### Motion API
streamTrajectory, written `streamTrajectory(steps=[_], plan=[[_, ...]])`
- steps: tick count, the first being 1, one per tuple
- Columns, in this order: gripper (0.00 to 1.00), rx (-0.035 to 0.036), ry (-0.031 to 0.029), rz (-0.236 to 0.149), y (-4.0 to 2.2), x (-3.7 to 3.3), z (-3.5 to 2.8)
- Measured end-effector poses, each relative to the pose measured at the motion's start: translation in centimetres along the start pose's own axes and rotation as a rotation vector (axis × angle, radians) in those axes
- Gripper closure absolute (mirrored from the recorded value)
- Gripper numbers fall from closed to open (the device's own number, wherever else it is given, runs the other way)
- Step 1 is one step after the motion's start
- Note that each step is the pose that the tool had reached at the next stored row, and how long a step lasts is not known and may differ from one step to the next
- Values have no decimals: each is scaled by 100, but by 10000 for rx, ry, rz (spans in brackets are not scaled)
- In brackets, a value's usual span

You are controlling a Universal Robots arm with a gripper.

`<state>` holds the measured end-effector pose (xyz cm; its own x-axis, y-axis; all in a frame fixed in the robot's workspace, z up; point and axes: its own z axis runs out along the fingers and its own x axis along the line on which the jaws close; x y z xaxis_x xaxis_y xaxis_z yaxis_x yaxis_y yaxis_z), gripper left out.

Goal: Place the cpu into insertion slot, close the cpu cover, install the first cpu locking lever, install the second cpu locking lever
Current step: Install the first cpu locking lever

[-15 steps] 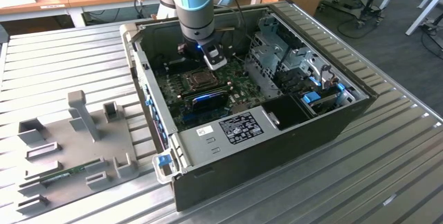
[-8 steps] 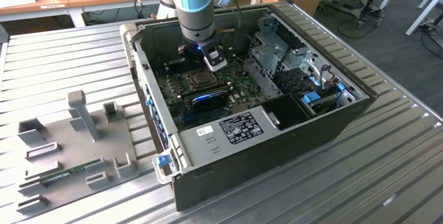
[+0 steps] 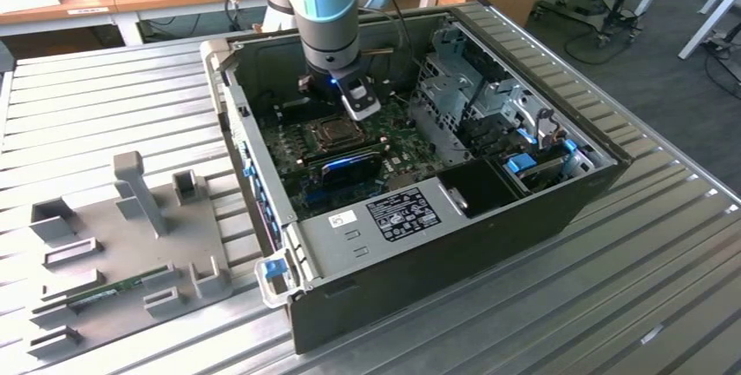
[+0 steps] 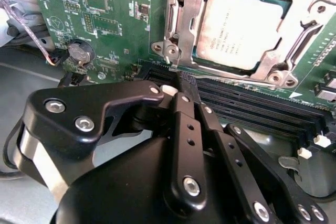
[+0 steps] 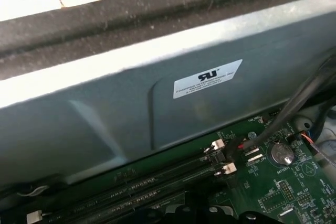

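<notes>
Ribbed metal table (image 3: 104, 88) holds the open computer case (image 3: 544, 210), gripper (image 4: 181, 90) inside it with fingers together, holding nothing. Just past its fingertips, the pale silver-tan cpu (image 4: 239, 30) sits flat in the insertion slot (image 4: 184, 30), cpu cover (image 4: 294, 35) down around it.

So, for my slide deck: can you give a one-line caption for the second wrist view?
End effector poised beside the memory slots, the cpu seated in the insertion slot under the closed cpu cover.

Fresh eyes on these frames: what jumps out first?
The open computer case on the ribbed metal table, with the arm's gripper reaching down inside it. In the second wrist view, the cpu sits in its slot with the silver cover closed around it, beyond the black gripper.
</notes>
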<state>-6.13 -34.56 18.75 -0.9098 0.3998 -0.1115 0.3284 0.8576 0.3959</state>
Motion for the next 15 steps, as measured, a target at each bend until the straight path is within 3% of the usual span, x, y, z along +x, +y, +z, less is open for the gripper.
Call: streamTrajectory(steps=[15], plan=[[90, 32, -10, -7, -28, -8, 5]])
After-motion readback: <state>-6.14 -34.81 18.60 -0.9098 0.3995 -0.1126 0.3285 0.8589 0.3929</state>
